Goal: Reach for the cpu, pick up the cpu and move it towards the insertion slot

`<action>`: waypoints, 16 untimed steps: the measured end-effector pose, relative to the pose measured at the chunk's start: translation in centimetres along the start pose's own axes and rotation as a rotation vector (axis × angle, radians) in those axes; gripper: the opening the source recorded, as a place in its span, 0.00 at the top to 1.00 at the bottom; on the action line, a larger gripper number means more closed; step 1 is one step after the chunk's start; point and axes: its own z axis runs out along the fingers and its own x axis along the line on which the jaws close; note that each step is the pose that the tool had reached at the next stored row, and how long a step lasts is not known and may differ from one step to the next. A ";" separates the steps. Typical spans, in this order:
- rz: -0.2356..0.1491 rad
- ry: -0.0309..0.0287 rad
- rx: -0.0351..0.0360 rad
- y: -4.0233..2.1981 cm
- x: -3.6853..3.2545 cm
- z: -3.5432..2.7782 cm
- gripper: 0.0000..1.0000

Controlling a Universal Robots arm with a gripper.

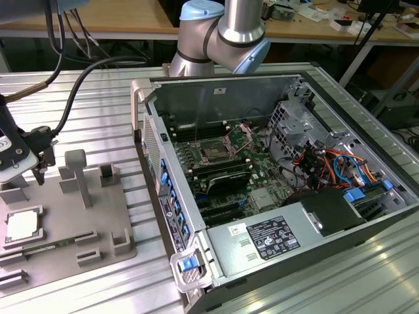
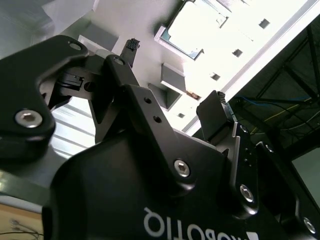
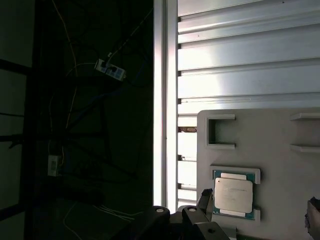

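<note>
Only the reach is under way: the gripper (image 2: pixel 173 76) hovers, jaws apart, the chip (image 3: pixel 233 196) lying ungrasped in its tray (image 1: pixel 65 222) just beyond them, the socket (image 1: pixel 215 150) well away.

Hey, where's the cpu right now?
The cpu lies in a recess of the grey tray at the exterior view's left, outside the computer case, with the open gripper hovering close by.
</note>
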 end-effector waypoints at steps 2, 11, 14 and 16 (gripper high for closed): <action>0.000 0.0000 0.0000 0.00 0.00 0.00 0.25; -0.061 0.0048 0.0000 -0.12 0.06 0.32 0.25; -0.078 0.0076 0.0000 -0.30 0.11 0.61 0.25; -0.081 0.0082 -0.0001 -0.38 0.22 0.95 0.25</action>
